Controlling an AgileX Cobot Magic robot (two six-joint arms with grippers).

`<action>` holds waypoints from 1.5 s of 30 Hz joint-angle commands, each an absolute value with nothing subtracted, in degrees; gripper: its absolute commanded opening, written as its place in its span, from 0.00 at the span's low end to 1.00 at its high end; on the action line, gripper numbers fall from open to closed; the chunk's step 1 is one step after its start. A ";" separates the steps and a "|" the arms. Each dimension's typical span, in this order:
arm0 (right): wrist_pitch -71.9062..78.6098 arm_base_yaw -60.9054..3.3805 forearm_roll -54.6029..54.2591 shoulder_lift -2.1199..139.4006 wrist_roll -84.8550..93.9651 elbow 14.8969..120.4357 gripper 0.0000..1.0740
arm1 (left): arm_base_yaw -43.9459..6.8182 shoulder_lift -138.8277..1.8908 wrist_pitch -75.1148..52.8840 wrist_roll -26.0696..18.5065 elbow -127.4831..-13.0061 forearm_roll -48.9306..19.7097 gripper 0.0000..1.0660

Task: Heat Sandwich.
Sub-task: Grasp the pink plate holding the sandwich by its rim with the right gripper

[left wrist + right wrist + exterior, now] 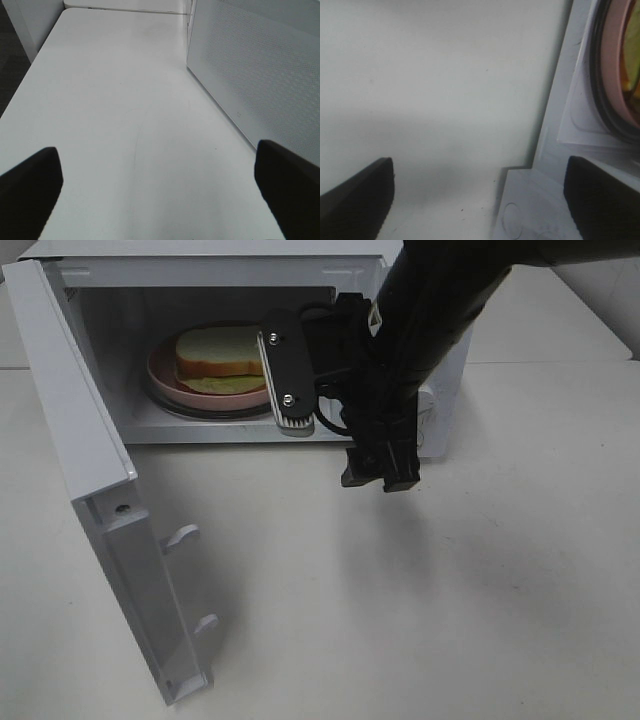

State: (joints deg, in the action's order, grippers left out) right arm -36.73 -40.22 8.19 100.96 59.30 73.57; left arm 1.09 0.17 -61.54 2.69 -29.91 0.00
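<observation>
Exterior high view: microwave (420, 390) on a white table (450, 590), its door (90, 470) swung wide to the left.
Sandwich (222, 355): inside the cavity on a pink plate (165, 380), which rests on the turntable; nothing is touching it.
Right gripper (290, 380): in front of the control-panel side, to the right of the plate, holding nothing; fingers spread wide, seen at both sides of the right wrist view.
Right arm pose: comes down from the upper right across the microwave's front, wrist turned sideways toward the opening.
Left gripper (160, 195): fingers fully apart and empty, hovering over bare table beside the door's perforated panel (260, 75); not visible in the exterior high view.
Stage (judged): sandwich loaded; door not yet shut.
Risk one: a finger catches the plate rim if the hand moves into the cavity and drags the plate off the turntable.
Risk two: the door is swung while the right arm is in the way, striking it.
Risk three: the left gripper is close to the door; a careless push could shift the microwave.
</observation>
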 commanded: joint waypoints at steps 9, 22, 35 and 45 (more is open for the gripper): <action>-30.42 -41.54 9.51 108.00 58.50 80.39 0.80 | 1.26 0.57 -61.08 2.69 -29.68 -0.40 0.94; -28.19 -40.74 10.31 117.69 56.55 89.73 0.78 | 1.26 0.57 -61.08 2.69 -29.68 -0.40 0.94; -28.53 -40.05 10.37 126.80 54.14 99.47 0.75 | 1.26 0.57 -61.08 2.69 -29.68 -0.40 0.94; -30.14 -40.05 11.00 132.07 54.14 107.20 0.73 | 1.26 0.57 -61.08 2.69 -29.68 -0.40 0.94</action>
State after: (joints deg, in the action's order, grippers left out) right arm -29.05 -40.11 10.43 130.63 54.77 104.91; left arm 1.09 0.17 -61.54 2.69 -29.91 0.00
